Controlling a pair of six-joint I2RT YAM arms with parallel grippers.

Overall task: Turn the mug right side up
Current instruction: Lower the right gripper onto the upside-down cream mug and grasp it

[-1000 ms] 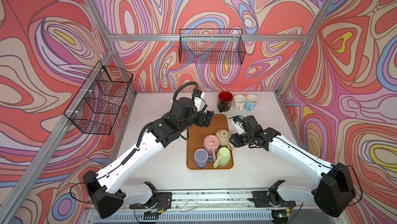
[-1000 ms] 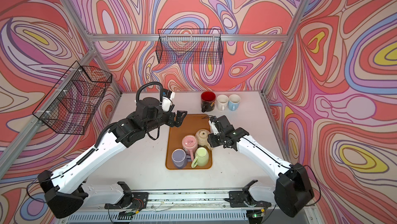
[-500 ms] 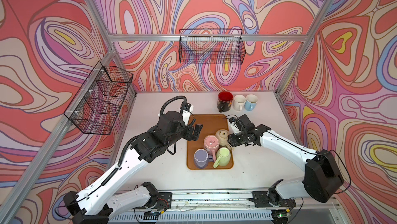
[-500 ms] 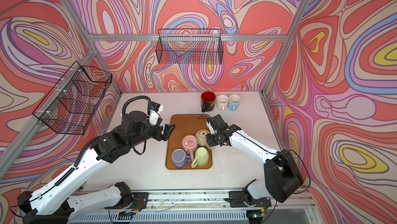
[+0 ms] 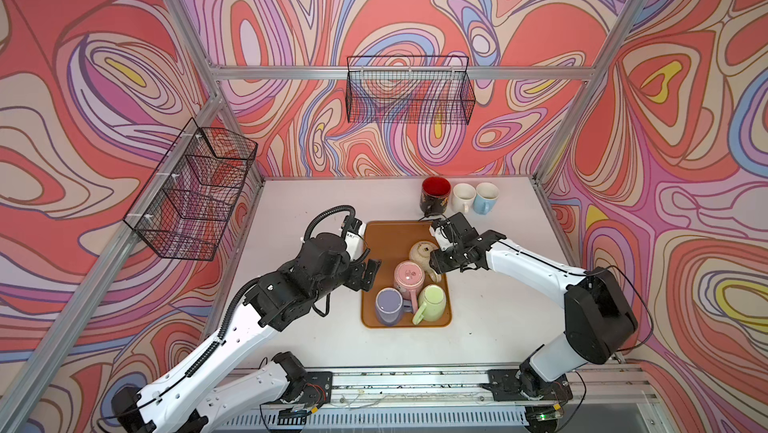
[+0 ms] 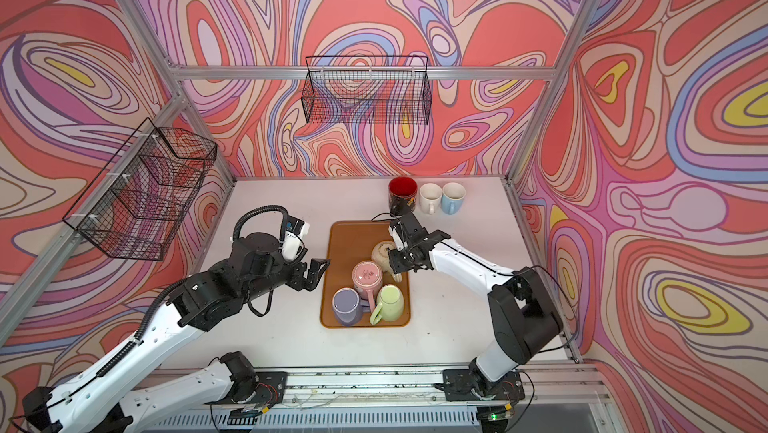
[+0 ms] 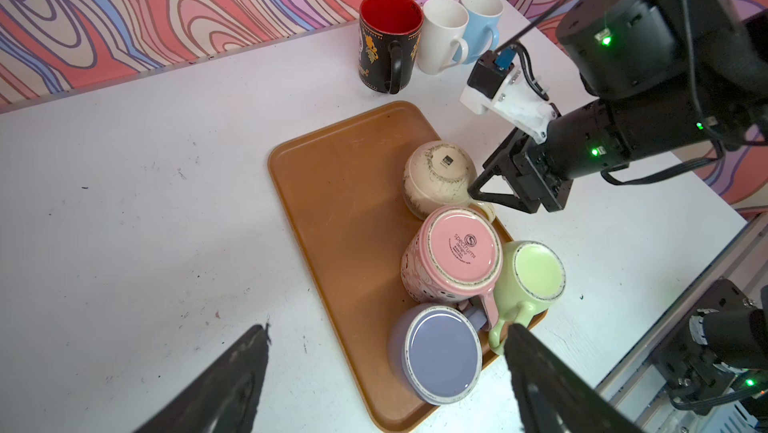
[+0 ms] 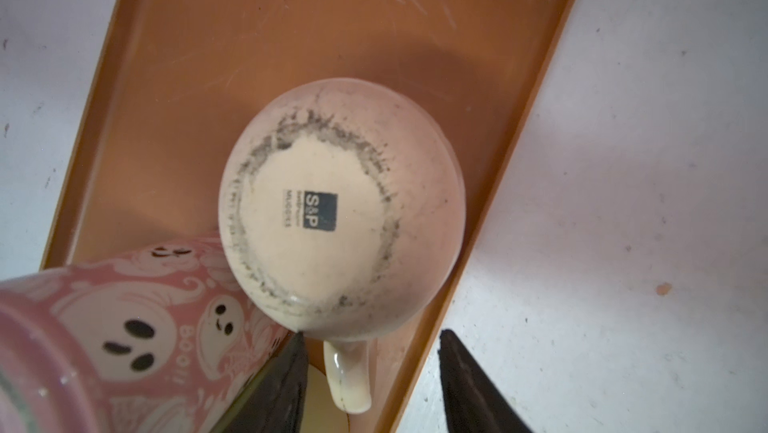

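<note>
Remote operator's view of a bimanual table. A brown tray point(image 5: 386, 231) sits at the centre of a top view and carries four mugs, all standing upside down.

The one I am working on is the cream mug point(image 8: 340, 206). It fills the middle of the right wrist view, base up, with an S&P stamp and a grey scuff ring. Its handle point(image 8: 347, 377) points toward the lower edge of that frame.

The right gripper point(image 8: 372, 352) has its jaws spread on either side of that handle, with a gap showing on both sides. Nothing is pinched yet. The left gripper point(image 5: 371, 272) hangs wide apart and empty at the tray's left edge.

What I think could go wrong:
- The ghost-print pink mug point(image 8: 124, 327) stands just beside the cream mug, at lower left in the wrist view. The nearer finger sits right beside both, so closing or lifting could shove it.
- The other finger hangs past the tray's rim over the white table point(image 8: 623, 161). Coming down, it could catch that rim.
- A glazed handle is a thin hold, so the mug may swing or slip as I rotate it.
</note>
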